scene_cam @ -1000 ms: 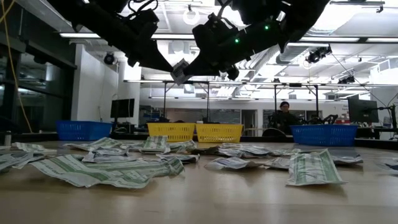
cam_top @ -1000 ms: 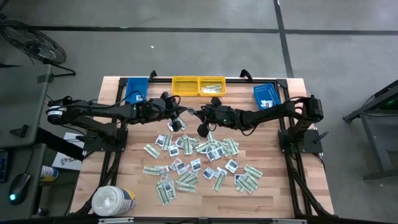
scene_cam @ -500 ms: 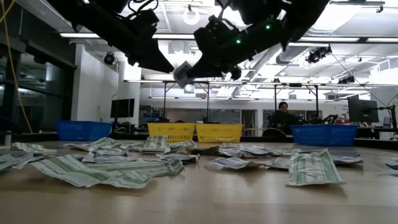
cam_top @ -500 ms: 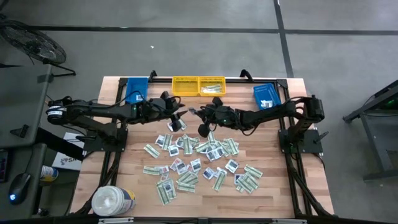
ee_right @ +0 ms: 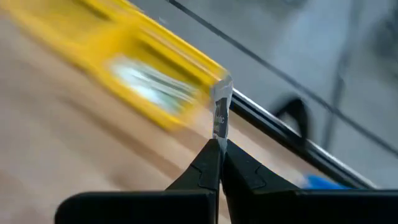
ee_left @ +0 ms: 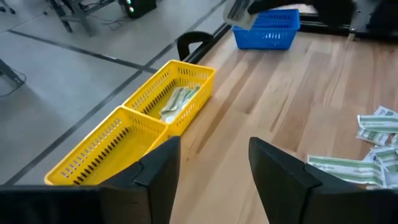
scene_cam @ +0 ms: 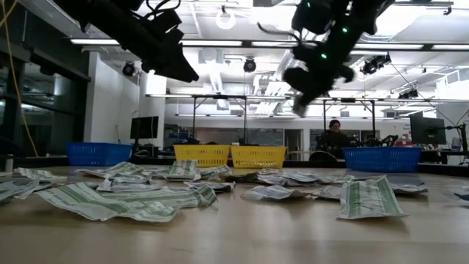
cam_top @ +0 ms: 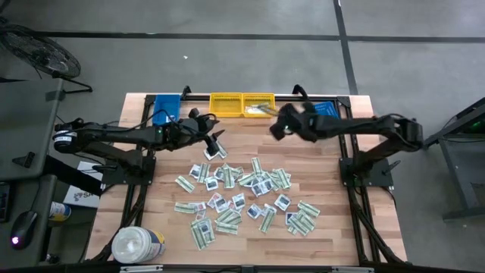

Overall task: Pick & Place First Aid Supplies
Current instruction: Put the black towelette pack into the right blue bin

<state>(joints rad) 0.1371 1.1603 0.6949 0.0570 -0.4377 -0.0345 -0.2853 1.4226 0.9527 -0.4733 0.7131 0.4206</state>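
Note:
The first aid supplies [cam_top: 242, 193] lie as several flat packets across the middle of the table. My right gripper [cam_top: 274, 133] hangs above the far part of the table, near the yellow bins, shut on one small white packet [ee_right: 221, 106]. My left gripper [ee_left: 214, 180] hovers open over the far left of the scatter [cam_top: 214, 141], with nothing between its fingers. Some pale green strips [ee_left: 177, 102] lie in the right-hand yellow bin [cam_top: 258, 105]. My right gripper pinches the small white packet by one edge [ee_right: 217, 134] between its two fingertips. The packet stands edge-on and sticks out past the fingertips, lifted well clear of the table. The fingers slant downward toward the far edge.
Two yellow bins [cam_top: 226, 105] stand side by side at the far edge, with a blue bin [cam_top: 166, 108] at far left and another [cam_top: 324, 115] at far right. A big white tub [cam_top: 136, 244] stands at the near left corner. Bare wood lies between scatter and bins.
My left gripper, which held the small packet together with my right, has opened and let go. My right gripper has carried the packet toward the table's right and far edge, tipping its fingers as it went. The left arm has stayed almost in place.

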